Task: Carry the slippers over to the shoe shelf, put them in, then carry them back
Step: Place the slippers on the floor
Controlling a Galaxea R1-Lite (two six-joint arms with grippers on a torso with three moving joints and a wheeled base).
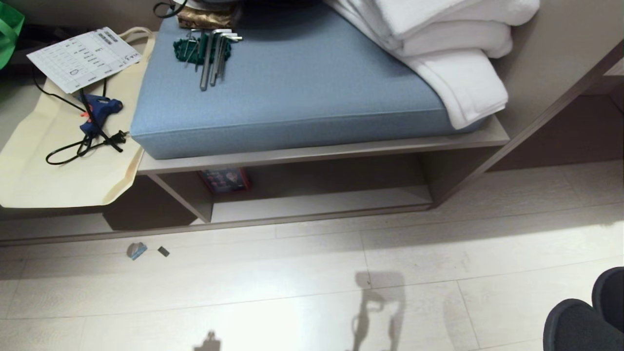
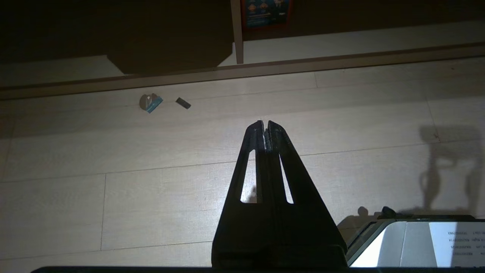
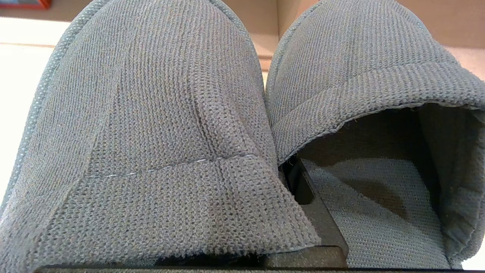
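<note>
The dark grey-blue slippers (image 1: 585,317) hang side by side at the lower right edge of the head view, above the pale floor. In the right wrist view they fill the picture (image 3: 151,113), toes pointing away. My right gripper (image 3: 288,170) is shut on their inner edges, and one black finger (image 3: 307,189) shows between them. The shoe shelf (image 1: 321,202) is the low cubby under the blue bench, with a pale base board, an upright panel (image 2: 237,30) and a small red box (image 1: 224,179). My left gripper (image 2: 266,127) is shut and holds nothing, over the floor before the shelf.
A blue cushion (image 1: 292,83) tops the bench, bearing folded white towels (image 1: 448,48) and hex keys (image 1: 212,53). To its left lie a cream tote bag (image 1: 63,161), a blue glue gun (image 1: 97,109) and a paper sheet (image 1: 83,58). Two small scraps (image 1: 137,250) lie on the floor.
</note>
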